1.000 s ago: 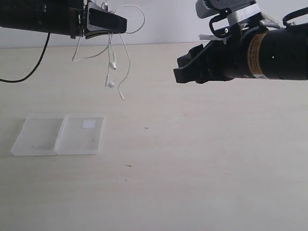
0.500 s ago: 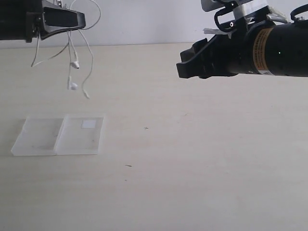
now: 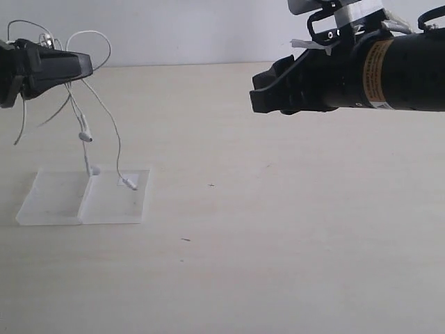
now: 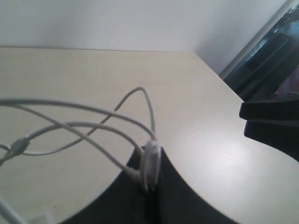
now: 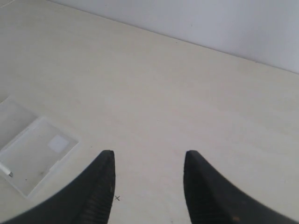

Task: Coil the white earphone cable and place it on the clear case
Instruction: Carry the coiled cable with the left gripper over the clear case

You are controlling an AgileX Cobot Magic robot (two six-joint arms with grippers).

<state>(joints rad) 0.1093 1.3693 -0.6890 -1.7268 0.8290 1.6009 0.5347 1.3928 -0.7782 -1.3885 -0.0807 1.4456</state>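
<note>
Our left gripper [image 4: 150, 193] has its jaws pressed together on the thin white earphone cable [image 4: 100, 123], pinching it at what looks like the small inline remote. Loose loops spring out to either side of the pinch, so this is not a tight coil. Beneath the jaws the strands hang free. One earbud [image 3: 85, 137] dangles in mid-air, and the plug end [image 3: 129, 184] hangs in the air above the flat frosted clear plastic case [image 3: 55, 202], which lies open on the pale wooden table [image 3: 292, 243] below the jaw tips. A second small white end sits near the hinge line, but we cannot tell whether it rests on the case or hangs just above it. Well away from this, our right gripper [image 5: 147, 161] hovers over bare table with its jaws spread and nothing between them. We judge the main risk to be the springy, loose bundle. If we let go from this height, the loops could flop open and slide off the smooth plastic. A sideways move once the low ends touch could drag or nudge the light case. The fine wire may also cling to the pads when they part.
</note>
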